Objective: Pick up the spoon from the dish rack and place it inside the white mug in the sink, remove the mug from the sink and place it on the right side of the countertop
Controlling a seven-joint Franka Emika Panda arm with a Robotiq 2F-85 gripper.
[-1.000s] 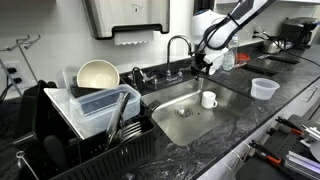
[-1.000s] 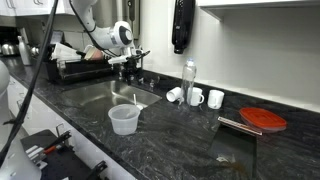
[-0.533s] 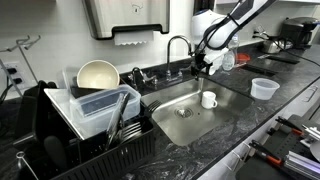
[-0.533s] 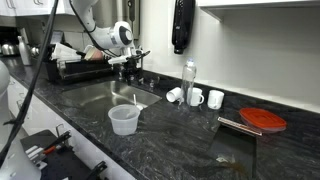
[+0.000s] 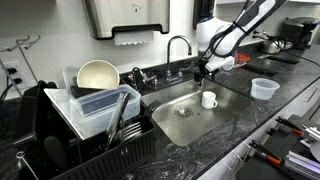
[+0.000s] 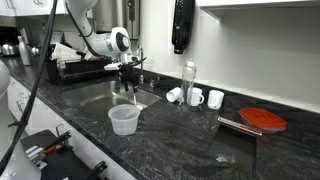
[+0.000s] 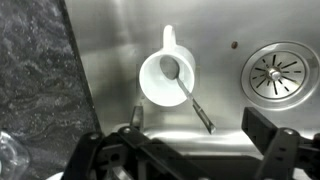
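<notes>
Arm: white rounded link shells with dark grey joint sections. In an exterior view, a round white wrist housing and a thick black cable trailing beside it. Pincer: all black, blocky flat fingers, dark linkage bars across the wrist view's bottom.

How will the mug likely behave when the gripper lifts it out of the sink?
The mug looks rigid, glazed ceramic, so probably slippery to grip. The spoon leans over its rim and may rattle or tip out if tilted.
</notes>
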